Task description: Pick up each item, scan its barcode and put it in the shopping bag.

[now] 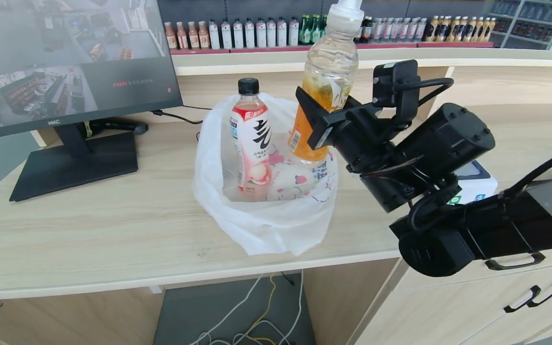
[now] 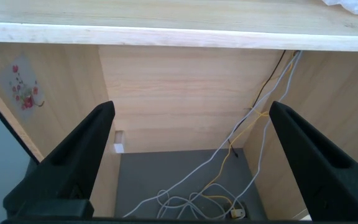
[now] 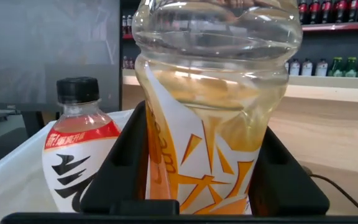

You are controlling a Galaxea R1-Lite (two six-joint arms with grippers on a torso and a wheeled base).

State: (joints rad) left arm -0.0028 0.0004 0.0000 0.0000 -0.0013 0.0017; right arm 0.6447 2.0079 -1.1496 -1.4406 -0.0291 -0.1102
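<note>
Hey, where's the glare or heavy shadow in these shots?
Head view: the white shopping bag is brightly lit, the right gripper dark against it. Right wrist view: light glints off the clear upper part of the orange drink bottle. Left wrist view: the left gripper is a dark silhouette in front of the counter.

My head camera looks forward and down from above, with the shopping bag [image 1: 266,225] mid-frame on the counter [image 1: 89,230]. My right wrist camera sits at the bag's rim, almost against the orange bottle [image 3: 216,137], and faces across the bag toward the shelves [image 3: 334,37] behind it. Both views share the pink bottle [image 3: 79,155] in the bag. My left wrist camera looks down over the counter's front edge, facing the cables [image 2: 229,168] under the counter, which the head view also catches.
</note>
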